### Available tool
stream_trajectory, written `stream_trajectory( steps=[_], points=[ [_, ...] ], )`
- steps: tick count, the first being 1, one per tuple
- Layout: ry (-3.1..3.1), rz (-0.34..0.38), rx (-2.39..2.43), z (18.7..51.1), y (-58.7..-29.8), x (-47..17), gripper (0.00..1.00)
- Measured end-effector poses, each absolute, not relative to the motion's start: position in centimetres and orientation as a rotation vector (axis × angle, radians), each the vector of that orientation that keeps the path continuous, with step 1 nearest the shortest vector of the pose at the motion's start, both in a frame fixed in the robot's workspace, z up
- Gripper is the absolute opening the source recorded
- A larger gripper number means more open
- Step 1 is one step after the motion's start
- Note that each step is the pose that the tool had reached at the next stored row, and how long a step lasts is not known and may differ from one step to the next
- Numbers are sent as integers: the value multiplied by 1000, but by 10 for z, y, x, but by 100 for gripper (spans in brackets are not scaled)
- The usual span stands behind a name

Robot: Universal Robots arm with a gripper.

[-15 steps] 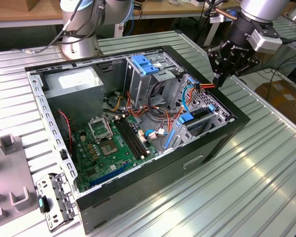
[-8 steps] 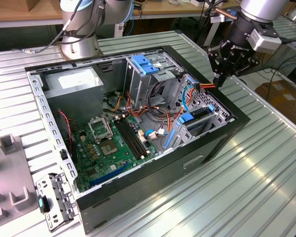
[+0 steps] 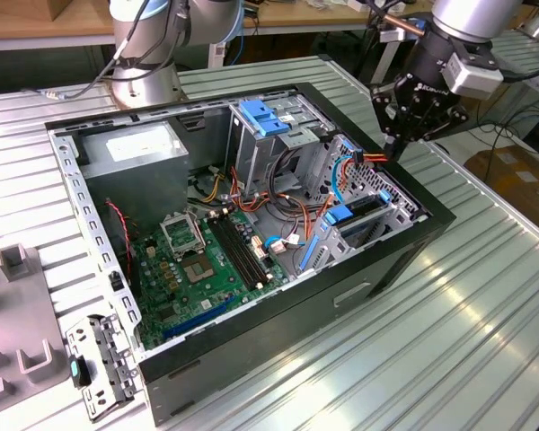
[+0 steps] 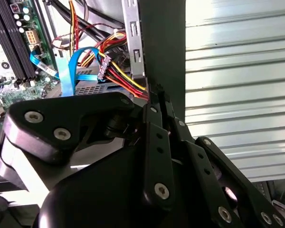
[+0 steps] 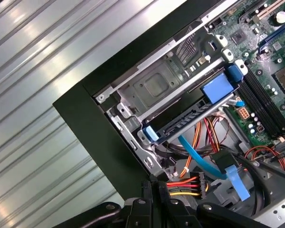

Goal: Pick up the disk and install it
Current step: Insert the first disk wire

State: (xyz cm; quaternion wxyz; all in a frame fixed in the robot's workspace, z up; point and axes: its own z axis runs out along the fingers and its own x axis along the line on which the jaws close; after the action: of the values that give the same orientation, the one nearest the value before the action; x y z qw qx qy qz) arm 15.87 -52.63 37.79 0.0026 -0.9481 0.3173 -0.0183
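The disk (image 3: 364,208) is a dark flat slab with blue rails, lying in the drive cage at the corner of the open computer case (image 3: 278,296) on the exterior view's right. In the first wrist view the disk (image 5: 190,121) shows a blue end tab on each side. My gripper (image 3: 391,146) hangs just above that cage beside the case wall. Its fingers (image 4: 154,102) are closed together on a bundle of red, yellow and orange power wires (image 4: 126,80). The bundle ends in a black connector (image 5: 199,183) beside the fingers (image 5: 154,192).
A thin blue data cable (image 5: 199,159) runs under the disk. The motherboard (image 3: 207,260) covers part of the case floor, and a light-blue latch plate (image 3: 265,117) tops the rear cage. The power supply (image 3: 139,148) sits far left. Grey fixtures (image 3: 18,269) and a metal bracket (image 3: 99,364) lie on the ribbed table.
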Motion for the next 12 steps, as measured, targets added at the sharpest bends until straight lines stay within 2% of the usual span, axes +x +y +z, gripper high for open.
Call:
stream_trajectory(
  steps=[12],
  points=[
    [1332,-58,-2844,378,-526,157,16]
  ],
)
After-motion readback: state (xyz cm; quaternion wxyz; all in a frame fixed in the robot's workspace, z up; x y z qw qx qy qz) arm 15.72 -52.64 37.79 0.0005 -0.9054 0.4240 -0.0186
